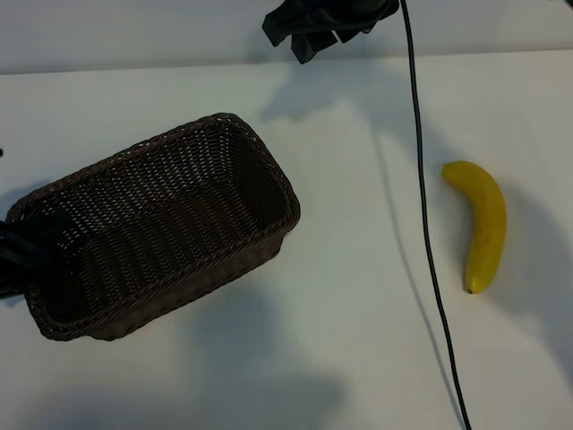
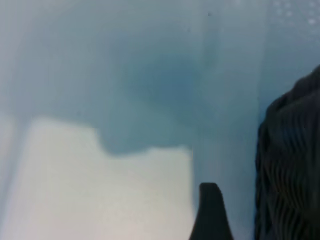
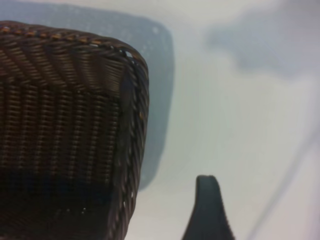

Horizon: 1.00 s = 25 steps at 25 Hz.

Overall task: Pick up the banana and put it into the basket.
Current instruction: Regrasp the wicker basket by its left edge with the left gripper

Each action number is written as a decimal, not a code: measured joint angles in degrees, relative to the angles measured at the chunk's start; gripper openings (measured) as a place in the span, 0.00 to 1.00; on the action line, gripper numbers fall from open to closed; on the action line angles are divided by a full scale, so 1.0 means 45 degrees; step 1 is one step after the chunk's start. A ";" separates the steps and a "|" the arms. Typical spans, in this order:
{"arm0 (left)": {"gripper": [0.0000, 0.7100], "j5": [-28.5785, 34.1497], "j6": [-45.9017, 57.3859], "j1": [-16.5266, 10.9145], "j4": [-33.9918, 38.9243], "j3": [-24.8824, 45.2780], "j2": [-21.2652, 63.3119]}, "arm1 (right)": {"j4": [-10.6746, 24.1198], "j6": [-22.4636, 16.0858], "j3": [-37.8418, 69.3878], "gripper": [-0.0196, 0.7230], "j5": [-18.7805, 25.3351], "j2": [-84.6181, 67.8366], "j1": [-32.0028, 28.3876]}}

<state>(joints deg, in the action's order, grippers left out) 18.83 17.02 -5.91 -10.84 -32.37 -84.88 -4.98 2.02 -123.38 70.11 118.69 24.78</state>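
White table [image 1: 358, 358]: empty basket [image 1: 260, 170], banana [image 1: 484, 226] well apart.

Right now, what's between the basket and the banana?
In the exterior view, a black cable crosses the white table between the basket and the banana; otherwise that stretch is bare.

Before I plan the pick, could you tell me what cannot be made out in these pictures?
- Exterior view: the right gripper is cut off by the top edge; the left gripper by the left edge, beside the dark brown woven wicker basket.
- Both wrist views: the curved bright yellow banana is out of frame; each shows only one black fingertip.
- The thin black cable: both ends run off the exterior view.
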 joint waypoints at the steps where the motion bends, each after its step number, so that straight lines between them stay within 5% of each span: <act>1: 0.77 -0.0079 -0.0271 0.0000 -0.0306 0.0000 -0.0150 | -0.0062 0.0000 0.0000 0.71 0.0000 0.0000 0.0000; 10: 0.76 -0.0313 -0.2679 -0.0039 -0.2899 0.0000 -0.1102 | -0.0358 0.0000 0.0000 0.71 -0.0012 0.0000 0.0000; 14: 0.57 -0.0275 -0.2878 -0.0039 -0.3416 -0.0013 -0.1121 | -0.0438 0.0000 0.0000 0.71 -0.0012 0.0000 0.0000; 25: 0.56 -0.0281 -0.3288 -0.0039 -0.3459 -0.0044 -0.1202 | -0.0490 0.0000 0.0000 0.71 -0.0012 0.0000 0.0000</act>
<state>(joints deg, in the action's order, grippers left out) 17.57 2.22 -6.08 -26.41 -32.57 -90.28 -7.18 2.02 -123.38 70.06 118.69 24.78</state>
